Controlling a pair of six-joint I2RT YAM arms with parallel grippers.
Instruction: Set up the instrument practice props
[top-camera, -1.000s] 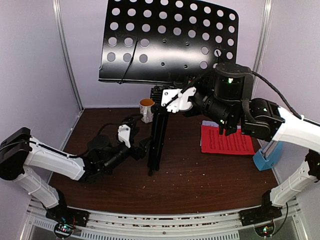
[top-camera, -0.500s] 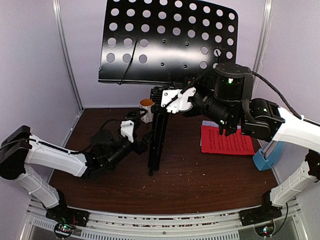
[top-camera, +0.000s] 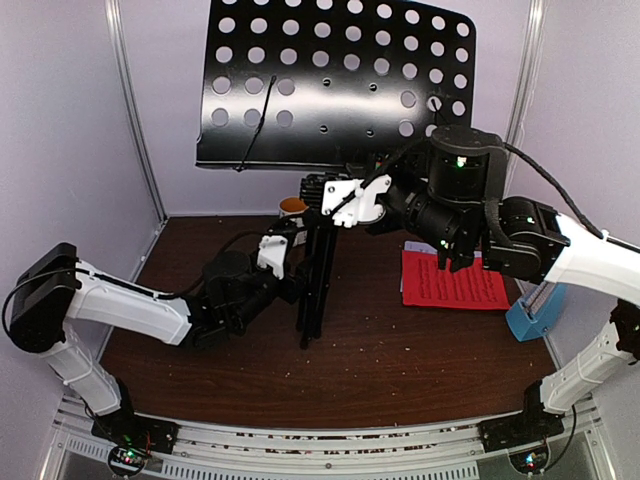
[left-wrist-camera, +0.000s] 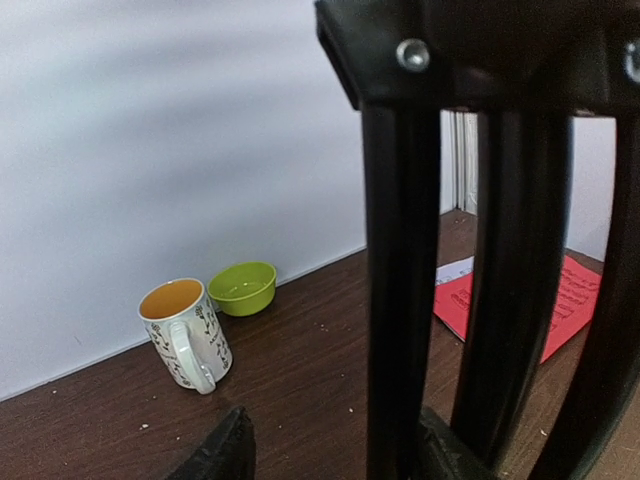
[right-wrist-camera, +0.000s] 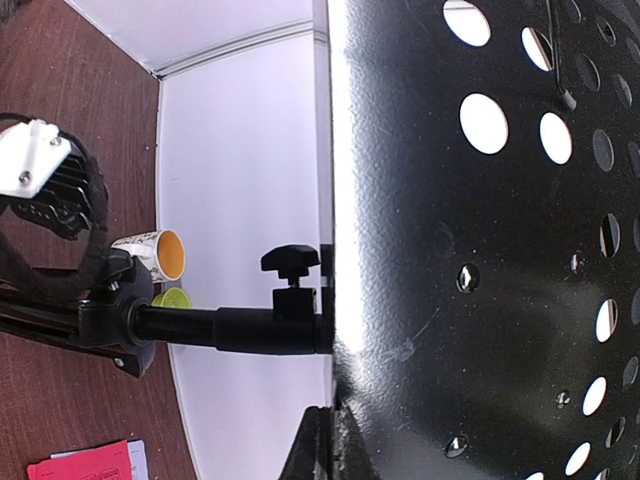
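The left hand (left-wrist-camera: 337, 452), open around a leg (left-wrist-camera: 400, 300) of the music stand (top-camera: 340, 80), needed a square grip while the right hand (top-camera: 345, 200) clamped the stand steady.

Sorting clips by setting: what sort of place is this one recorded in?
Probably a lab robot cell, not a music room: plain white walls enclose a brown table, left arm and right arm are bolted at its near edge, and the music stand looks staged.

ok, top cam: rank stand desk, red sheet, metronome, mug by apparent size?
1. stand desk, raised nearer the camera, which inflates it.
2. red sheet.
3. metronome, partly covered by the right arm.
4. mug, mostly hidden; only its rim shows.
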